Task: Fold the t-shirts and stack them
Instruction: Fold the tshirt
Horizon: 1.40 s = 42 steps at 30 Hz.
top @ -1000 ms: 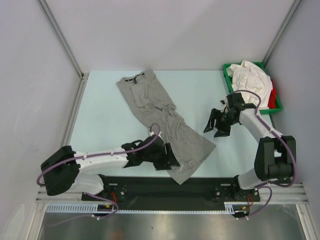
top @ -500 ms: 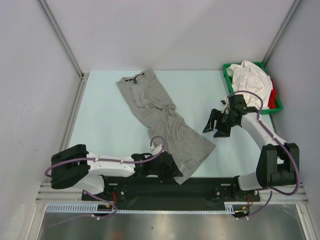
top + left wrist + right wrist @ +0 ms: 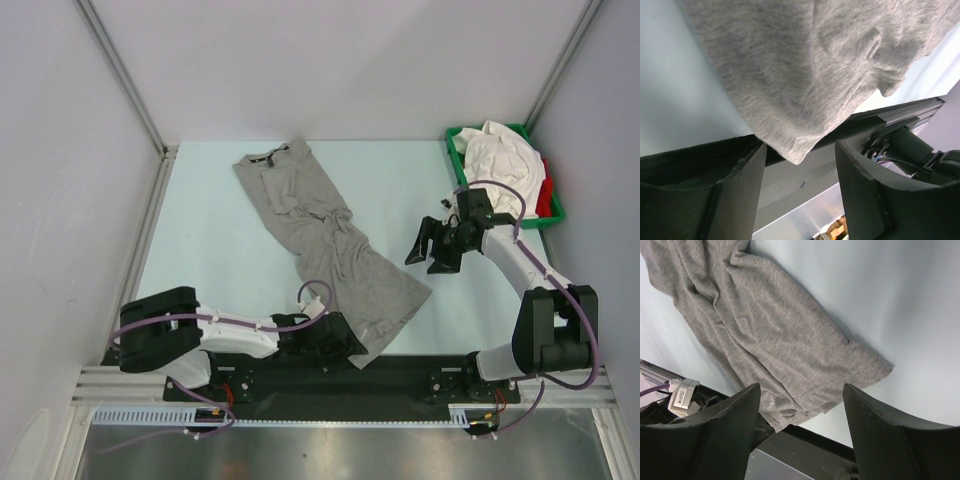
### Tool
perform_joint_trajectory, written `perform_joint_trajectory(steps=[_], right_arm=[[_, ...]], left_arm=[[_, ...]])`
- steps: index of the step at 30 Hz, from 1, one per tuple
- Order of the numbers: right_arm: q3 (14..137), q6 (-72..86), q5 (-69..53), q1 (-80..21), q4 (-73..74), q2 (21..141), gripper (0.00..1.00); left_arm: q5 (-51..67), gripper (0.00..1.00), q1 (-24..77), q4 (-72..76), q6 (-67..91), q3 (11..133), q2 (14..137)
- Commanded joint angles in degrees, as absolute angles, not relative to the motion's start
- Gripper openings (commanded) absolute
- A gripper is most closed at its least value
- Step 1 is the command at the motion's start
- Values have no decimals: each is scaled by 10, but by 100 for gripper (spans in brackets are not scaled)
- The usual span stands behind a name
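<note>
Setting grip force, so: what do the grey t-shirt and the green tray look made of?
The grey t-shirt looks like a soft knit fabric, probably cotton jersey: matte, heathered flecks, fine knit grain, loose wrinkles. The green tray looks like rigid plastic: even colour and a thin, straight rim. It is too small to tell whether it is glossy or matte.

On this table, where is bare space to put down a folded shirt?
Bare table lies left of the grey shirt, and there is a wide patch between it and the green tray, partly beneath the right claw. Crowded: the tray, and the near edge around the left claw.
</note>
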<state>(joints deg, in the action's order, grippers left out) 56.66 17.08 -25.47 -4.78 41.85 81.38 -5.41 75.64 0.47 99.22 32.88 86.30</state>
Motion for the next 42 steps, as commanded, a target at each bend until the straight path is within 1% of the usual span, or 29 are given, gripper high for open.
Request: perform_joint_trajectory(steps=[1, 4, 5, 7, 10, 11, 12, 13, 16, 17, 18, 23, 27, 31, 34, 36, 39, 40, 42], right_arm=[[562, 165, -249, -47, 401, 820, 73], [558, 165, -249, -47, 398, 823, 73], [557, 164, -250, -46, 398, 824, 73], [557, 163, -246, -47, 398, 822, 73], [554, 165, -249, -47, 396, 824, 73], [553, 166, -250, -47, 395, 825, 73], [552, 166, -250, -47, 395, 826, 73], [550, 167, -250, -47, 394, 826, 73], [546, 169, -250, -47, 392, 825, 75], [545, 168, -250, -47, 392, 825, 75], [544, 169, -252, -47, 392, 826, 75], [534, 170, -272, -47, 393, 829, 79], [516, 172, -288, -47, 391, 838, 77], [505, 164, -283, -47, 398, 848, 70], [496, 159, -282, -47, 405, 854, 59], [491, 156, -259, -48, 410, 853, 60], [499, 155, -233, -56, 406, 858, 65], [509, 155, -222, -60, 407, 863, 69], [519, 154, -209, -66, 403, 890, 70]], left_arm=[[-62, 61, 761, 50, 1012, 320, 876], [-68, 57, 759, 76, 1014, 316, 888], [-68, 53, 759, 81, 1014, 313, 889], [-70, 50, 758, 84, 1016, 312, 888], [-83, 40, 759, 97, 1018, 302, 877], [-90, 33, 759, 101, 1014, 302, 876], [-92, 29, 759, 102, 1010, 305, 875], [-92, 24, 758, 99, 1000, 308, 877], [-91, 17, 756, 104, 988, 311, 873], [-93, 2, 754, 98, 983, 316, 871], [-92, 0, 754, 90, 970, 322, 868], [-86, 0, 749, 29, 919, 352, 839], [-93, 0, 749, -24, 907, 342, 780], [-98, 0, 753, -43, 904, 319, 737], [-101, 0, 754, -38, 908, 320, 740], [-101, 1, 755, -33, 905, 324, 747], [-98, 0, 754, -23, 904, 330, 759], [-97, 0, 754, -19, 904, 330, 765], [-91, 0, 755, -10, 900, 330, 769]])
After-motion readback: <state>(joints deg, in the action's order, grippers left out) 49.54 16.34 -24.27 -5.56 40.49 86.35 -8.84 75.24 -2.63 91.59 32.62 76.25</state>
